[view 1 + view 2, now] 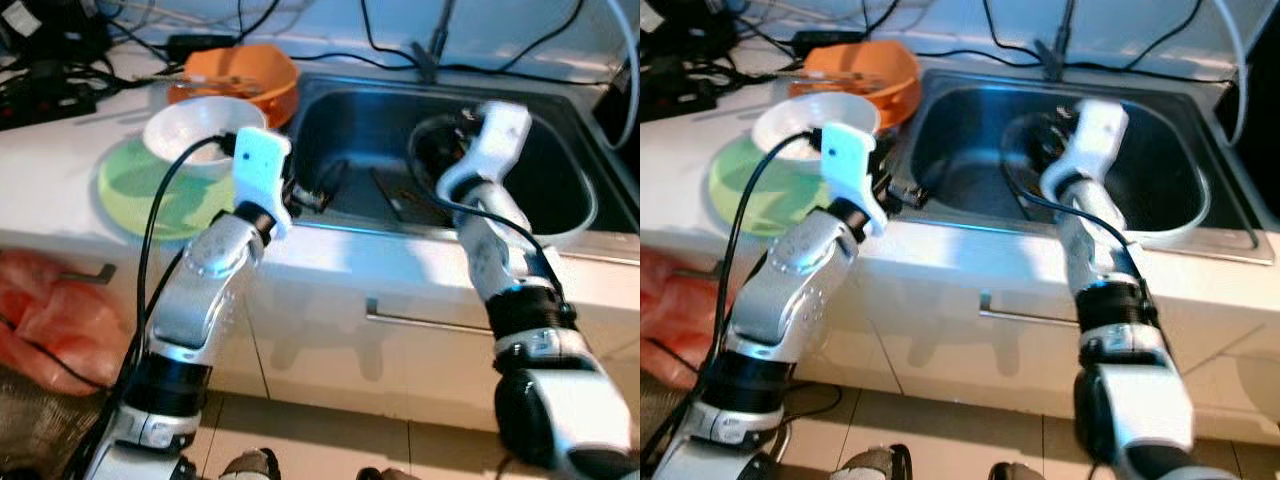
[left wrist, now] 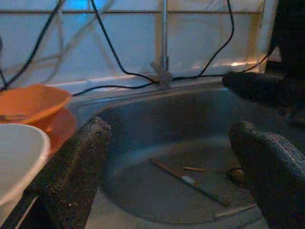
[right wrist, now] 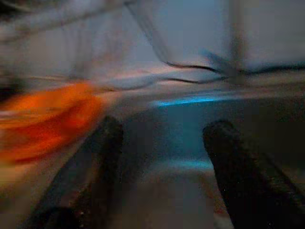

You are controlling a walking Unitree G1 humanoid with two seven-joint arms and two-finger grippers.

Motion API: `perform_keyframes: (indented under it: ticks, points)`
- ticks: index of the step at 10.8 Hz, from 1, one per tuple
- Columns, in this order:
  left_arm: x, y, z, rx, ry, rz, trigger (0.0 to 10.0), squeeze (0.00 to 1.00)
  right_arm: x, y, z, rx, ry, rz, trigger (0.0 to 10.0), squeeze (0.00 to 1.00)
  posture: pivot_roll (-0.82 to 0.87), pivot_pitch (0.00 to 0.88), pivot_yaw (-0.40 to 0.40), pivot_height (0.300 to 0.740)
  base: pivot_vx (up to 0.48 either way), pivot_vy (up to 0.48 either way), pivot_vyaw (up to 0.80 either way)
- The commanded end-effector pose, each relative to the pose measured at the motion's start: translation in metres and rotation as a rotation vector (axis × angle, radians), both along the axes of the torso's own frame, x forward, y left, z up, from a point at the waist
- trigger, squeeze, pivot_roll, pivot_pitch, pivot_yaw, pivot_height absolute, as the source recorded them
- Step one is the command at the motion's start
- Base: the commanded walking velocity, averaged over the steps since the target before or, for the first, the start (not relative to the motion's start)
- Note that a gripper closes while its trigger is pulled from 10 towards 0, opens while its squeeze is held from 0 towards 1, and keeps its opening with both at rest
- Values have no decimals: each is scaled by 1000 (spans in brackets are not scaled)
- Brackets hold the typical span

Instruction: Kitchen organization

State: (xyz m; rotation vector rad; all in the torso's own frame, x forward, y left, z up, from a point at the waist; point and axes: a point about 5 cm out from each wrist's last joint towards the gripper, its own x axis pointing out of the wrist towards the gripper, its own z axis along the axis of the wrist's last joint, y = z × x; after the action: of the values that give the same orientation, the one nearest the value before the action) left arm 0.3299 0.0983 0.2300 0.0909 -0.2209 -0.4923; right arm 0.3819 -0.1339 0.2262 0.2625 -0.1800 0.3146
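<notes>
Both tools are at the steel sink (image 1: 575,215). Left tool (image 2: 167,176) hangs over the sink's near-left rim with its fingers (image 2: 71,176) spread wide and nothing between them; ahead of it, on the basin floor, lie a long thin stick-like utensil (image 2: 188,181) and a few small scraps. Just beside this tool, on the white surface (image 1: 60,180), a white bowl (image 1: 195,125) sits on a green plate (image 1: 150,195), and behind them stand stacked orange bowls (image 1: 245,75), close to the sink's far-left corner. Right tool (image 3: 162,157) is held above the basin, well apart from the left one, fingers (image 3: 238,162) also wide and empty; its wrist picture is blurred, with an orange smear to one side. Beyond both tools black cables (image 1: 330,55) trail along the back wall, past the tap's base (image 2: 163,76). Below the left arm a red bag (image 1: 45,315) rests by the cabinet.
</notes>
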Motion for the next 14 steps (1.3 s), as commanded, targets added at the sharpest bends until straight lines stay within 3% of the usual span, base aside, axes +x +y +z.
perform_keyframes:
  ticks: [1,2,3,4,5,6,8,10,13,14]
  points:
    - [5,6,7,55,-24,17,10000,1000,-16,23,11,4,-38,200,10000,443,46,110,8,740,0,0,0]
    - [10,15,15,128,-54,41,10000,1000,-34,37,17,-6,-89,336,10000,59,41,106,7,740,0,0,0]
    - [13,19,17,154,-57,58,10000,1000,-36,38,18,-7,-96,348,10000,0,41,106,7,740,0,0,0]
    - [21,31,22,187,-60,116,10000,769,-39,39,15,31,-79,351,10000,0,45,102,9,740,0,0,0]
    - [24,37,24,210,-62,142,10000,82,-41,40,14,50,-68,348,10000,0,47,101,10,740,0,0,0]
    - [26,41,23,242,-54,149,10000,0,-45,42,13,46,-52,368,10000,0,50,100,13,740,0,0,0]
    - [32,51,18,320,-14,161,10000,0,-61,52,13,33,-34,508,10000,0,49,101,18,740,0,0,0]
    - [36,60,2,433,51,151,10000,0,-78,54,1,-71,2,634,10000,0,44,106,17,740,0,0,0]
    - [37,66,-18,496,150,104,10000,0,-92,53,-8,-146,31,697,10000,0,38,110,18,740,0,0,0]
    - [39,69,-20,536,159,99,10000,0,-95,54,-8,-148,37,717,10000,47,38,112,18,740,0,0,0]
